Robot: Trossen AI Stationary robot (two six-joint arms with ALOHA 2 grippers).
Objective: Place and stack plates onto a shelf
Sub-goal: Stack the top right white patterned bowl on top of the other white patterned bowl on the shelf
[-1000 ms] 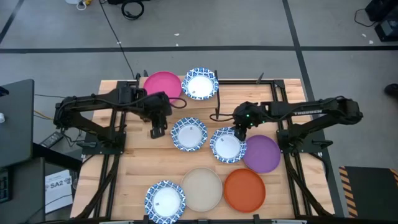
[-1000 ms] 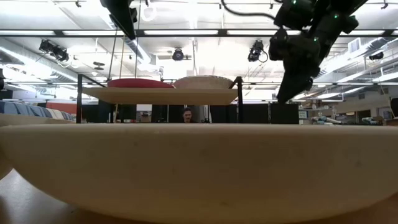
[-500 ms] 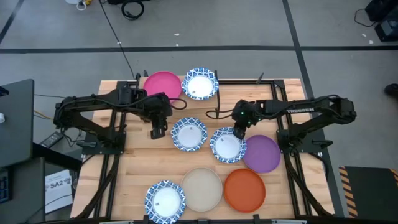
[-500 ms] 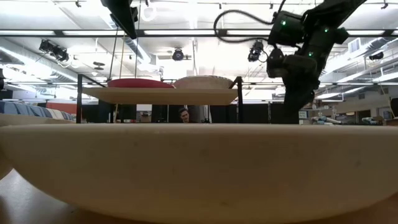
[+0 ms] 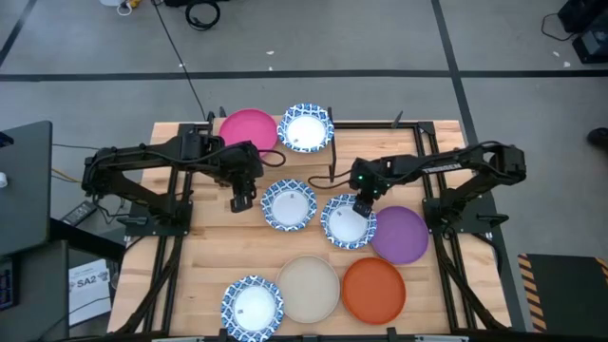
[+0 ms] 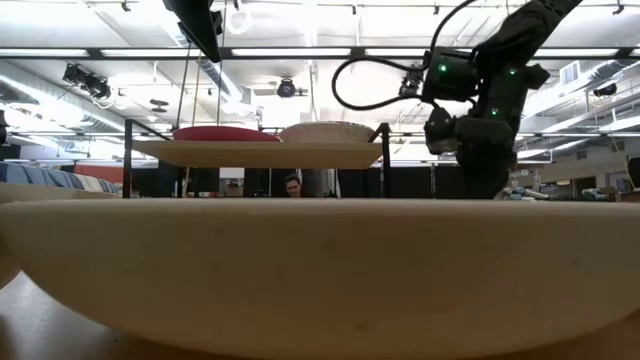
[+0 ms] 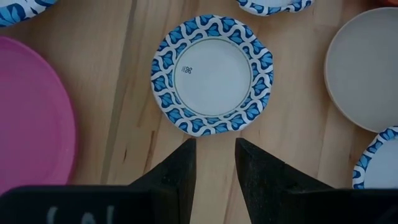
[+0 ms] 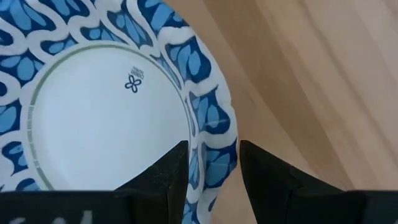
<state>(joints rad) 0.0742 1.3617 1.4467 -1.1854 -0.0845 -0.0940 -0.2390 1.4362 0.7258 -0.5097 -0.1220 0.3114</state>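
Straddling the blue-rimmed plate edge, right gripper sits part-open, holding nothing. Risk: shallow bite slips off the rim. Left gripper part-open, empty.

My table, my shelf, and the plates on each

On my shelf sit a pink plate and a blue-rimmed plate; on the planks lie three blue-rimmed plates, a purple plate, an orange plate and a beige plate.
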